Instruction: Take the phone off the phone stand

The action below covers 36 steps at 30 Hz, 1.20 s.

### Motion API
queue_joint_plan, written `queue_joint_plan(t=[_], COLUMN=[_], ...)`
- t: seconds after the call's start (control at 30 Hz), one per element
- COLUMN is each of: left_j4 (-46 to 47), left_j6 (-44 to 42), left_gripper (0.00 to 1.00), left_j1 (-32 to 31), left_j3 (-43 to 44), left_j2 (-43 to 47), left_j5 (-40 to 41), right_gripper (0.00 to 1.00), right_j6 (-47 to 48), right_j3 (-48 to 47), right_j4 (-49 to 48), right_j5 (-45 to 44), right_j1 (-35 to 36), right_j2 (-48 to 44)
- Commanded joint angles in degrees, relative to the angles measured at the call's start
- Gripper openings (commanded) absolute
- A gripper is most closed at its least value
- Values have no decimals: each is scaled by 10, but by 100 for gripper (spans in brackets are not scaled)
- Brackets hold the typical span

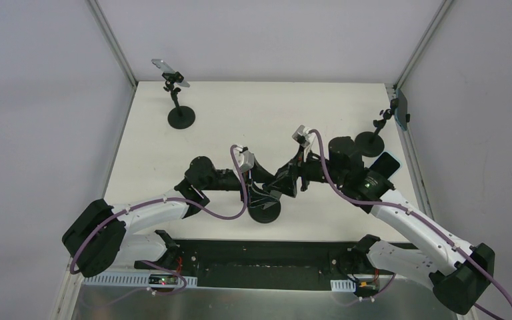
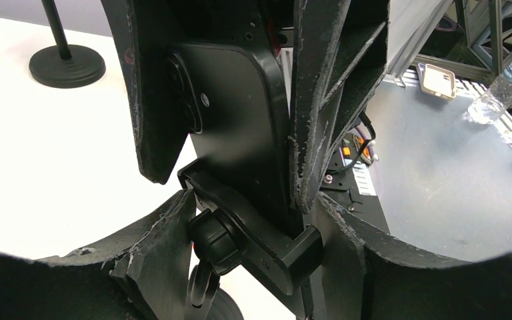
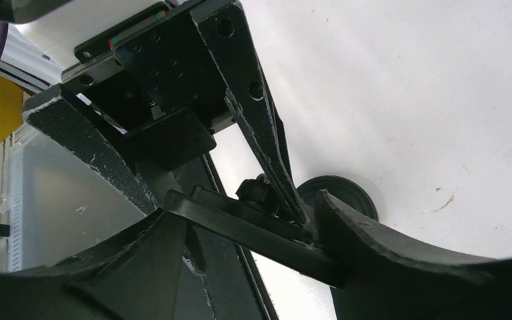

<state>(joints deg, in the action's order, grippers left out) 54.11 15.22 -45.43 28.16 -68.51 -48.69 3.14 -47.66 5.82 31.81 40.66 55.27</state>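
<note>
A black phone point(image 2: 240, 127) sits in the phone stand point(image 1: 265, 212) mid-table point(image 1: 253, 107). Its long axis rises from the cradle point(image 2: 267, 243), lenses at the far end. The left gripper point(image 2: 250, 207), jaws half spread, clamps the cradle's ends. The right gripper point(image 3: 243, 210) straddles the phone's long edges, wider; whether it touches is unclear. A second stand point(image 1: 181, 117) and a third stand point(image 1: 370, 142) stand well apart, toward the far corners.

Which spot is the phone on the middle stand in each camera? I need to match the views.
Top external: phone, centre frame, mostly covered, just above the round base.
Left wrist: its black back fills the upper middle, lenses at left.
Right wrist: edge-on dark slab, low centre.
Shared landmark: the round base, in top external and right wrist; left wrist shows the clamp and only part of the base.
</note>
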Motion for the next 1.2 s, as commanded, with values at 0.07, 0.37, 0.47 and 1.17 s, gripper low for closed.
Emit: queue_joint_plan(t=[0.07,0.37,0.47,1.17], left_j4=[9,9,9,9], left_j6=[18,14,15,24], left_gripper=[0,0,0,0], left_j1=[-13,-13,-13,-3], left_j3=[-21,-18,-16,-15], left_j2=[25,16,14,14], left_j5=[-58,-30,-31,-15], right_gripper=[41,100,100,99], right_j6=[-93,-211,-217,-219], right_j3=[-28,-10,-5,3], right_j4=[-48,-52,-54,-20], right_j5=[-167,-311,-360,-493], right_j1=[-15,67,95,200], right_j2=[-5,-24,-19,11])
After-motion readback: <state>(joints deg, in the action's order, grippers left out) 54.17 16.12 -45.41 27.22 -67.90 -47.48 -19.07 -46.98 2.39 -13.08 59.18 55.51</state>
